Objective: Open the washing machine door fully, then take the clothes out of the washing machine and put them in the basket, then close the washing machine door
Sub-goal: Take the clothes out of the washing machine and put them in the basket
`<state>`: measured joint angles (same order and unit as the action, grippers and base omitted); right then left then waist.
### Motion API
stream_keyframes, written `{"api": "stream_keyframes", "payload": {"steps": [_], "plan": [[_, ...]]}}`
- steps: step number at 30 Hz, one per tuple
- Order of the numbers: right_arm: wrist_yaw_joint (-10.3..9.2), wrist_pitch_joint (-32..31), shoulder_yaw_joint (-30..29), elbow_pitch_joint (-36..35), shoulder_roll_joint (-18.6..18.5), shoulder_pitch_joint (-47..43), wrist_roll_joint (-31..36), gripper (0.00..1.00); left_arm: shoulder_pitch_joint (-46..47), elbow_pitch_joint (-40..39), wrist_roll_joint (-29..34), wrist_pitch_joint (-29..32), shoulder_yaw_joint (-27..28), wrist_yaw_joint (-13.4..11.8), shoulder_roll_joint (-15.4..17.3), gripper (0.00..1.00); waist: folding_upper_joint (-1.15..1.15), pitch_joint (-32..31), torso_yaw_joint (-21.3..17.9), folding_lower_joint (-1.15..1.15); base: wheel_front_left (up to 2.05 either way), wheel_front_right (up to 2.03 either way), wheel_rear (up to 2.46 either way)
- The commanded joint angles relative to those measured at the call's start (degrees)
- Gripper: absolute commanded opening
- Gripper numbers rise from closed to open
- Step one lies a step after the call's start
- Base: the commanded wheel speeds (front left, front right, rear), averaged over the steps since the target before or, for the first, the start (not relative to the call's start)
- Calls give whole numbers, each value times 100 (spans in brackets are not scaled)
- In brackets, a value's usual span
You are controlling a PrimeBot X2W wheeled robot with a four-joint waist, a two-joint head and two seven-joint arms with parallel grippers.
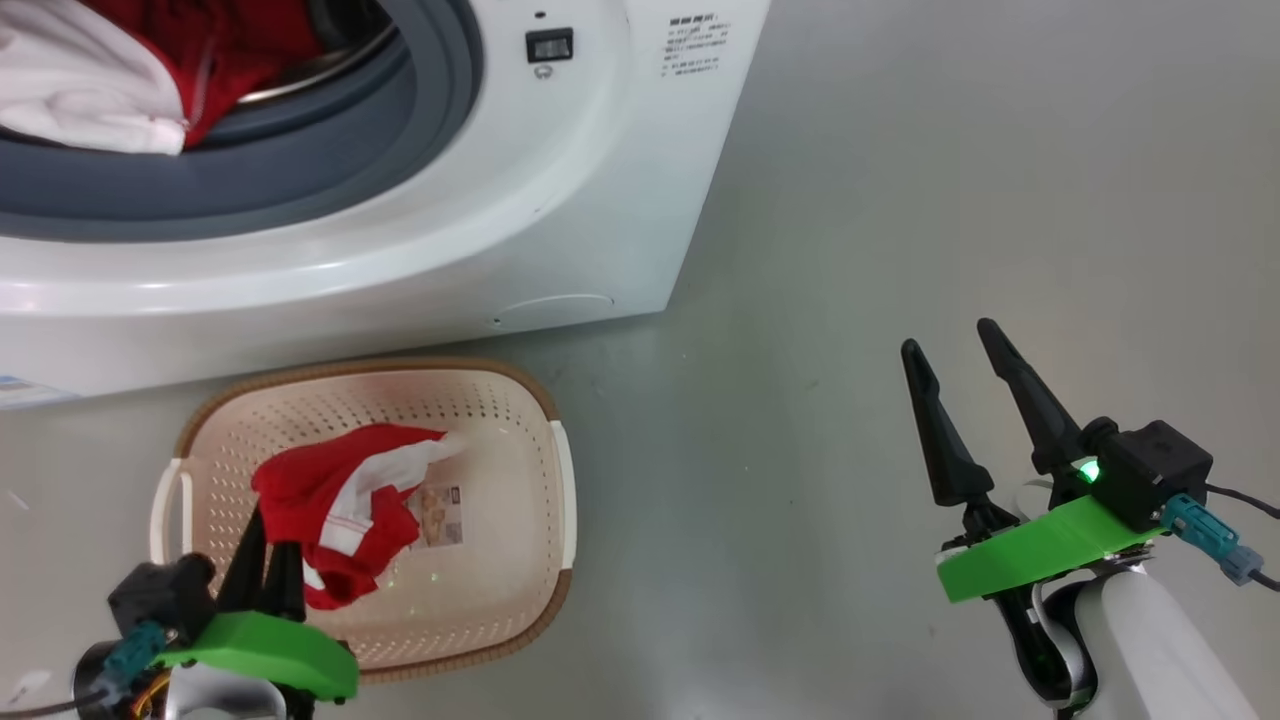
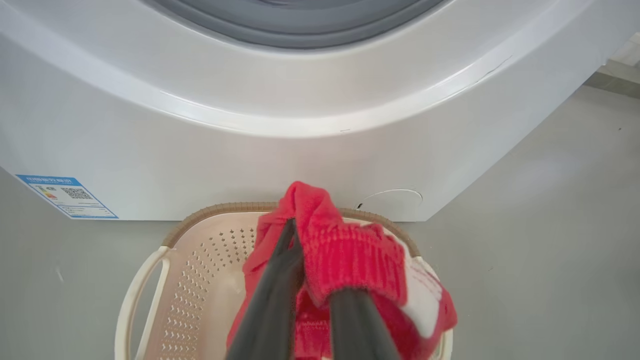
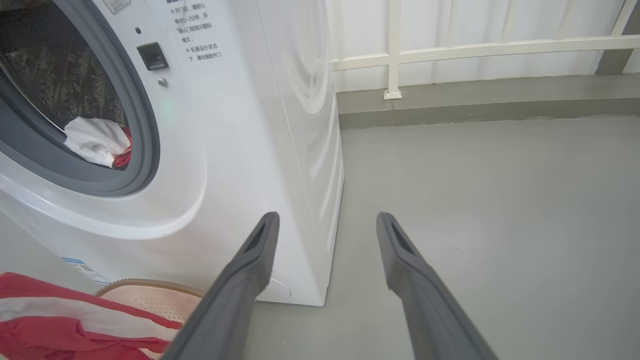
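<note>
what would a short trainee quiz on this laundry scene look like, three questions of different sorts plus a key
1. True or false: the left claw is shut on a red-and-white garment at the basket.
2. Pick one. The right claw is: A) open and holding nothing, above the floor; B) shut on a white garment; C) reaching inside the drum.
3. Fill in: the clothes in the mouth of the washing machine are red and ____.
Key: 1 true; 2 A; 3 white.
</note>
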<state>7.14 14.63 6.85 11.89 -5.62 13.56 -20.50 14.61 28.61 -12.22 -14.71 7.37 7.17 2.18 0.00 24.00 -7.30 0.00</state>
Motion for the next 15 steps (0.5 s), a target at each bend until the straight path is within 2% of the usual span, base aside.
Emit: {"api": "stream_keyframes", "payload": {"steps": [1,15], "plan": [[35,37,167,-158,11,143,69,100,188,91,112,-29,130,32,70,0,0,213,-48,0,0,0,0],[35,37,296,-158,152,509,86,100,1119,1328,365,-29,-72,32,308,0,0,1107,-113,0,0,0,0]]}}
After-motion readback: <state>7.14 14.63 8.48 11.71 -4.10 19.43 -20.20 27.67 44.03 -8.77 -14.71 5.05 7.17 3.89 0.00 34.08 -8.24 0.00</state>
